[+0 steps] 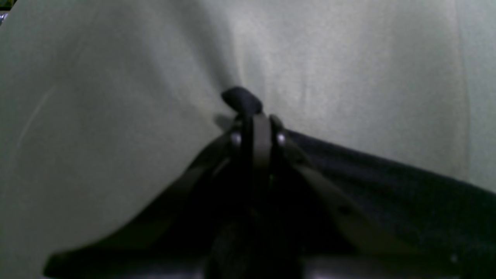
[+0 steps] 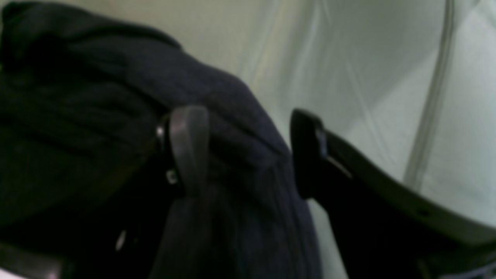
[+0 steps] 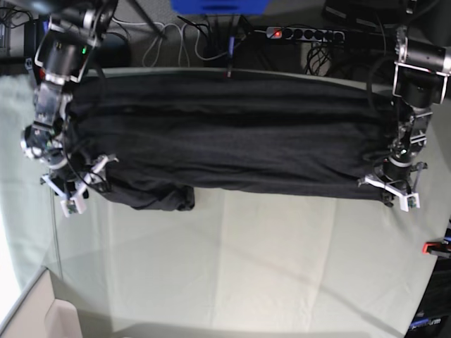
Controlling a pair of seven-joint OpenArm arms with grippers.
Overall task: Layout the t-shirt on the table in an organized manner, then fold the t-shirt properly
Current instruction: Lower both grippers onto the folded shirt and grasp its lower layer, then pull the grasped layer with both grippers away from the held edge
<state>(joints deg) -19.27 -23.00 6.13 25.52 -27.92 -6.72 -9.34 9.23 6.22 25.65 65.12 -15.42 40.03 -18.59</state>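
The black t-shirt (image 3: 232, 141) lies stretched wide across the far half of the table (image 3: 246, 267), its near edge bunched at the left. No print shows. My left gripper (image 3: 390, 190) sits at the shirt's right near corner. In the left wrist view it (image 1: 257, 124) is shut on the shirt's edge (image 1: 387, 193), and a small tuft of fabric pokes out past the tips. My right gripper (image 3: 74, 190) is at the shirt's left end. In the right wrist view its jaws (image 2: 248, 151) stand apart, with dark fabric (image 2: 97, 97) bulging between and over the left finger (image 2: 190, 147).
A red clamp (image 3: 431, 247) sits on the table's right edge. A power strip (image 3: 303, 33) and cables lie behind the far edge. Pale grey-green cloth with creases covers the near half of the table (image 1: 348, 77).
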